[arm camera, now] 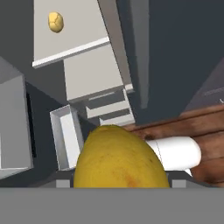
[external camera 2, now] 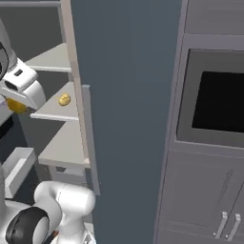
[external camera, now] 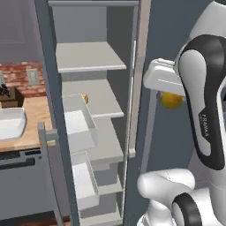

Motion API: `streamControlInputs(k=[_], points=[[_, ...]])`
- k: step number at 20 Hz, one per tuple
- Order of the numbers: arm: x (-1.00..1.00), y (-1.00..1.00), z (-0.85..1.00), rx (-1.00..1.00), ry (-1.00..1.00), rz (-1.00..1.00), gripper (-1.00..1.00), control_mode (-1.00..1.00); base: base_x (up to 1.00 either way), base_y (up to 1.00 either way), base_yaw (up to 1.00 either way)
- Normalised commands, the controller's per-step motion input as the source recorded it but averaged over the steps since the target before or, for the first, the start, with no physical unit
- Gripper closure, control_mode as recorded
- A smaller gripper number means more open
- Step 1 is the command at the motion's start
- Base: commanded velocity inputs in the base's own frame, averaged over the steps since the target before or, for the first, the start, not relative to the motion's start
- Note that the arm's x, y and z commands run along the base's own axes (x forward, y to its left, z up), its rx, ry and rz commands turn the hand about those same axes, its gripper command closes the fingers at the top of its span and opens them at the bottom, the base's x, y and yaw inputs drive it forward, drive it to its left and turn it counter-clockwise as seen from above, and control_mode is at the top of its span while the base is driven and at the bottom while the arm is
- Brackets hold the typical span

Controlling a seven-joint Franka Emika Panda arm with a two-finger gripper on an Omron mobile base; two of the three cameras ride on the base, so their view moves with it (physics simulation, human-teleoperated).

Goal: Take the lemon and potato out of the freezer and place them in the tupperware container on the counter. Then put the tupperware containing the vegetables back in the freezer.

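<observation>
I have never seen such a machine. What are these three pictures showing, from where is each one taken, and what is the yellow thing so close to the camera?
The white machine is a robot arm on a driving base in a computer-drawn kitchen. Two pictures come from cameras on the base, behind the arm to its left and right. The third looks along the claw from the hand.

The tall dark unit is the freezer, standing open with pale shelves. The big yellow thing is the lemon, held in the claw outside the freezer. The potato lies on a shelf. Left of the freezer is the counter with the white tupperware container on it.
</observation>
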Motion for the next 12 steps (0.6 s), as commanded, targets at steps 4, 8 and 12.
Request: streamControlInputs(k=[4, 8, 12], points=[[0.00, 0.00, 0.00, 0.00, 0.00, 0.00, 1.00, 1.00, 0.00, -1.00, 0.09], [0.00, 0.00, 0.00, 0.00, 0.00, 0.00, 1.00, 1.00, -0.05, -0.64, 0.39], [0.00, 0.00, 0.00, 0.00, 0.00, 0.00, 1.00, 1.00, -0.54, -0.12, 0.67]])
